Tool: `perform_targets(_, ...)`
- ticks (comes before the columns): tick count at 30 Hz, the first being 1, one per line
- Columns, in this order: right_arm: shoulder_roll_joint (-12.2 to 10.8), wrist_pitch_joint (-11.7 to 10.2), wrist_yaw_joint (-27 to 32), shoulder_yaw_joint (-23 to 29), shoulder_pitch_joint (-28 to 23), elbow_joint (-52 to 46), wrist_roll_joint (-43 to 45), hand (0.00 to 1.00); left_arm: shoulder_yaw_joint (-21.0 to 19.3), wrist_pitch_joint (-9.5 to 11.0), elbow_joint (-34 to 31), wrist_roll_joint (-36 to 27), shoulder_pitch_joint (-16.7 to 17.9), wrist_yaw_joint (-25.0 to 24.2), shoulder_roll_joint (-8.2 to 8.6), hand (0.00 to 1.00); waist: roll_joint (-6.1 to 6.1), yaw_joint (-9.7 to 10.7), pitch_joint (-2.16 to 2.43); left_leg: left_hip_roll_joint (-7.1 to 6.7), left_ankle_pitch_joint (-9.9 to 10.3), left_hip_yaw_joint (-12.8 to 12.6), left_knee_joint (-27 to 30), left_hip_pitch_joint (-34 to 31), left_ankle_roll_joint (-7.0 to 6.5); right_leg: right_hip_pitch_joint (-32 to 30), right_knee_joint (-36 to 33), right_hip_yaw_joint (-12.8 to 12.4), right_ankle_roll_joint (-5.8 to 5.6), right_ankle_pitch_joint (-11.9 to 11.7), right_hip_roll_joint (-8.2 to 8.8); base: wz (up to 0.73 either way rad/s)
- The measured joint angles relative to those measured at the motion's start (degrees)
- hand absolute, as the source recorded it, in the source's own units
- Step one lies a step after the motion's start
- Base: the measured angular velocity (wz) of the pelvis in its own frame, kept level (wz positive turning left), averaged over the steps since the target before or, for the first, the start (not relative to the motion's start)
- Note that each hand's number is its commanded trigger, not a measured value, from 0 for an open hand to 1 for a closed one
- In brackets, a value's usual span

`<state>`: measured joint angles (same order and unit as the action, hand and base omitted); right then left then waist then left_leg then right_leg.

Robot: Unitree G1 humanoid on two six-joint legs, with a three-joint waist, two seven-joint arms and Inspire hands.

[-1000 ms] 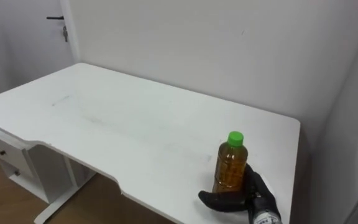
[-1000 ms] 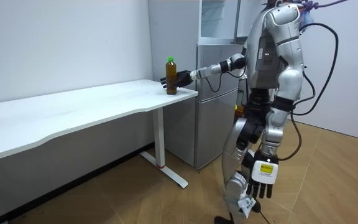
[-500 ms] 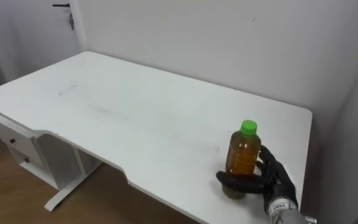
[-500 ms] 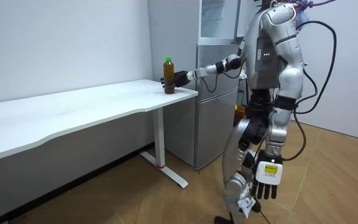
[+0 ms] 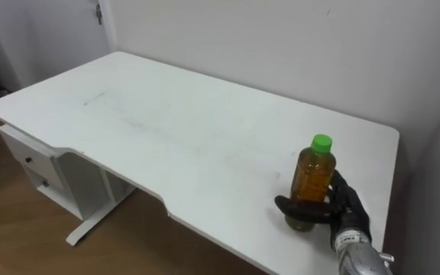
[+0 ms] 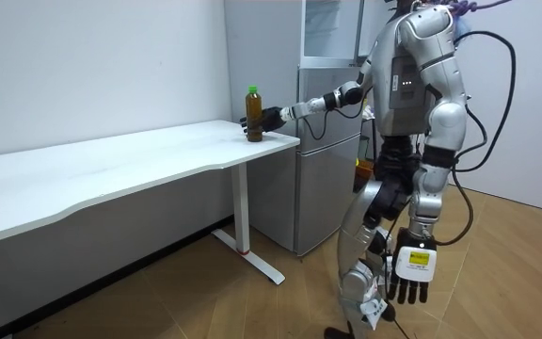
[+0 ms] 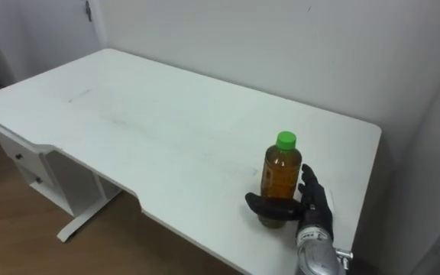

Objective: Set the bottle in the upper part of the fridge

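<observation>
Bottle (image 5: 312, 179), amber liquid w/ green cap, stands upright on the white table (image 5: 166, 126) near its right near corner. The right hand (image 5: 342, 212) is open round the bottle's lower part, thumb curled across the front & fingers behind. In the room view the left hand (image 6: 412, 276) hangs low at the robot's side, fingers straight, holding nothing. The robot stands at the table's right end next to a grey fridge (image 6: 318, 174), and a drawer unit (image 5: 33, 164) sits under the table's left end.

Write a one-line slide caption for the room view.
Robot beside the fridge, right hand open around the green-capped bottle at the end of the white table, left hand hanging open.
</observation>
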<state>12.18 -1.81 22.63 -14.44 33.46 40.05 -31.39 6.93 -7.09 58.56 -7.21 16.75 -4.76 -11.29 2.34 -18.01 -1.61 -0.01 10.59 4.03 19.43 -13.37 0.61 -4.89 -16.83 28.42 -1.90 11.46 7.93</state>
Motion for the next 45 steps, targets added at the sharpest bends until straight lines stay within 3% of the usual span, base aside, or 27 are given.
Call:
perform_targets(5, 0.3, 0.2, -1.4, -0.1, 0.0, 0.1, 0.0, 0.00, 0.1, 0.0, 0.2, -0.1, 0.1, 0.0, -0.02, 0.00, 0.39, -1.0, -0.13, 0.01, 0.0, -0.1, 0.0, 0.9, -0.01, 0.6, -0.1, -0.1, -0.01, 0.0, 0.05, 0.00)
perform_targets(6, 0.3, 0.2, -1.7, -0.1, 0.0, 0.2, 0.0, 0.16, 0.1, 0.0, 0.3, 0.0, 0.1, 0.0, -0.04, 0.00, 0.50, -1.1, -0.20, 0.01, 0.0, 0.0, -0.1, 1.0, -0.01, 0.7, -0.1, -0.1, -0.02, 0.1, 0.05, 0.04)
perform_targets(9, 0.3, 0.2, -2.4, -0.2, 0.0, 0.2, 0.1, 1.00, 0.1, 0.0, 0.0, 0.0, 0.1, 0.0, -0.12, 0.00, 1.23, -1.6, -0.47, 0.00, 0.0, 0.1, -0.1, 1.0, 0.00, 0.8, 0.0, -0.1, -0.03, 0.1, 0.03, 0.03)
perform_targets(27, 0.5, 0.8, -2.8, -1.6, 0.0, 0.1, -3.0, 1.00, 0.0, 0.4, -0.6, 0.0, 0.8, -0.4, -1.03, 0.00, 1.59, -2.5, -0.30, -0.28, 0.0, 0.8, -0.7, 1.5, -0.02, 1.8, 0.5, 0.1, -0.11, 0.1, -0.08, 0.02)
perform_targets(33, 0.4, 1.3, -2.9, -2.4, 0.0, -0.9, -8.2, 1.00, 0.0, 0.5, -1.1, 0.0, 1.1, -0.9, -1.08, 0.00, 1.68, -2.3, 0.12, -0.32, -0.1, 0.5, -1.2, 2.6, -0.05, 2.6, 1.2, 0.0, -0.22, 0.1, -0.09, -0.01)
perform_targets(39, 0.6, 1.9, -3.1, -2.4, -2.1, -8.8, -8.3, 1.00, -1.4, 0.8, -2.4, 0.5, 2.0, -0.9, -1.12, 0.00, 1.77, -1.2, 0.48, -0.12, -0.1, -0.8, -2.3, 5.1, -0.09, 4.5, 2.1, -0.2, -0.38, 0.0, -0.14, -0.06)
perform_targets(45, 1.8, 1.9, -8.3, -2.4, -11.5, -25.0, -5.6, 1.00, -2.8, 1.4, -3.1, 1.2, 2.0, -0.9, -0.94, 0.00, 0.94, 0.4, 0.99, 0.34, 0.0, -3.0, -3.8, 8.2, -0.09, 6.9, 4.0, -2.1, -0.72, -0.5, -0.80, -0.14)
